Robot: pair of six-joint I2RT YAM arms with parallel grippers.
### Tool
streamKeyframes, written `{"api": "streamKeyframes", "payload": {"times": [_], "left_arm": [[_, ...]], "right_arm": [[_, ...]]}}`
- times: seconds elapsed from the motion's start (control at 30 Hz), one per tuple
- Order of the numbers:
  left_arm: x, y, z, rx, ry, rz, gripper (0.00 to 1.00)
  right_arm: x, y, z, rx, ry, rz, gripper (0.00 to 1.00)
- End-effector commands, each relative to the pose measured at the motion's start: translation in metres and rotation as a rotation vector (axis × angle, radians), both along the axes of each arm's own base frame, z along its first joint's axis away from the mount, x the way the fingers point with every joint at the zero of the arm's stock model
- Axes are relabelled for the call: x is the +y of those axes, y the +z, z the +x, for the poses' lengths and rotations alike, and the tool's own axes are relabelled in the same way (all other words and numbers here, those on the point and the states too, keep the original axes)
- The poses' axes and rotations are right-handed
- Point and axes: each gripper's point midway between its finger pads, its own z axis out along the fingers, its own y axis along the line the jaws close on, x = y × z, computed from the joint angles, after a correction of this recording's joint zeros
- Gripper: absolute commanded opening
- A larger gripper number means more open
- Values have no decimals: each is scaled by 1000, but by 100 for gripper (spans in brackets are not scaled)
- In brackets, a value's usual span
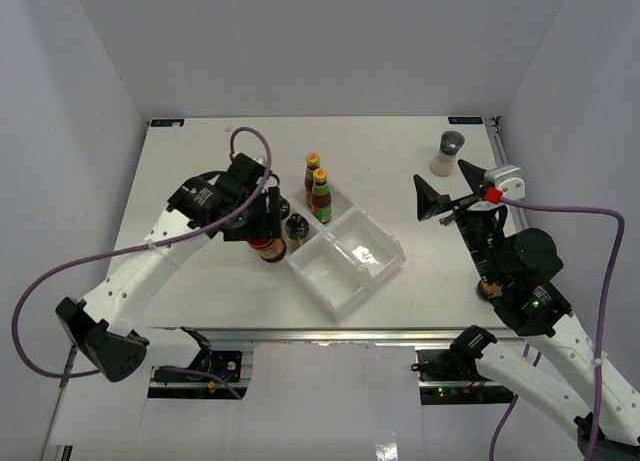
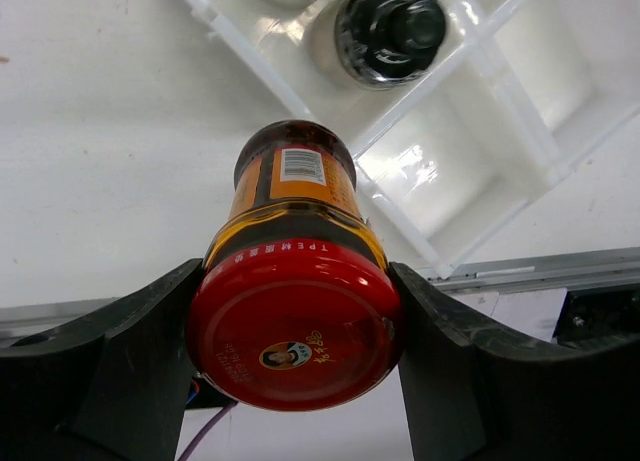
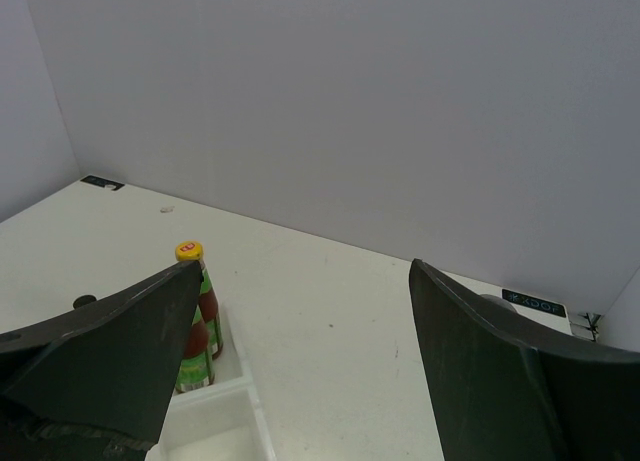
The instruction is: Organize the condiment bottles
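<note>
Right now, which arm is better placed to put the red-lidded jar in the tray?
Left: the left gripper clasps the red-lidded jar beside the tray; the right gripper hangs open and empty, far from it.

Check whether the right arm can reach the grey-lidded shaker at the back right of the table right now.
Probably yes. The right gripper is open and empty, held high above the table, well short of the grey-lidded shaker. The shaker stands alone on the bare table, with nothing between them.
</note>
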Motion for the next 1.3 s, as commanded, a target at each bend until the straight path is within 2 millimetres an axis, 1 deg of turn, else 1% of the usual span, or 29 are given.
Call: {"api": "streamKeyframes", "payload": {"times": [0.0, 0.03, 0.1, 0.2, 0.27, 0.33, 0.4, 0.47, 0.67, 0.73, 0.83, 0.97, 1.03, 1.13, 1.27], "left_arm": [[-44, 34, 3, -108, -25, -13, 0], [-46, 34, 3, -113, -28, -12, 0], [-78, 35, 0, -118, -90, -25, 0], [-106, 37, -2, -140, -139, -30, 0], [-120, 38, 1, -155, -163, -36, 0], [-132, 33, 2, -151, -194, -33, 0], [-143, 27, 3, -146, -217, -29, 0], [-149, 17, 5, -135, -223, -13, 0], [-160, -2, 13, -137, -237, -2, 0], [-161, -9, 15, -131, -235, 18, 0], [-157, -21, 18, -113, -226, 70, 0], [-150, -41, 13, -62, -202, 118, 0], [-151, -46, 11, -42, -196, 120, 0], [-149, -47, 9, -33, -187, 118, 0], [-140, -56, 8, -36, -170, 141, 0]], "right_arm": [[-11, 25, -4, -48, -34, 34, 90], [-11, 25, -4, -48, -36, 34, 90], [-12, 24, -4, -47, -43, 31, 91], [-13, 22, -2, -43, -51, 27, 91], [-13, 22, -2, -42, -51, 25, 90], [-13, 21, -2, -42, -55, 24, 91], [-14, 20, -2, -41, -58, 24, 91], [-16, 20, -2, -43, -64, 26, 91], [-20, 21, -3, -48, -81, 26, 91], [-21, 21, -3, -50, -85, 25, 91], [-22, 21, -3, -51, -90, 27, 91], [-22, 19, -3, -50, -92, 21, 91], [-21, 18, -2, -49, -93, 20, 91], [-20, 17, -1, -49, -87, 17, 91], [-18, 15, 0, -44, -84, 14, 91]]}}
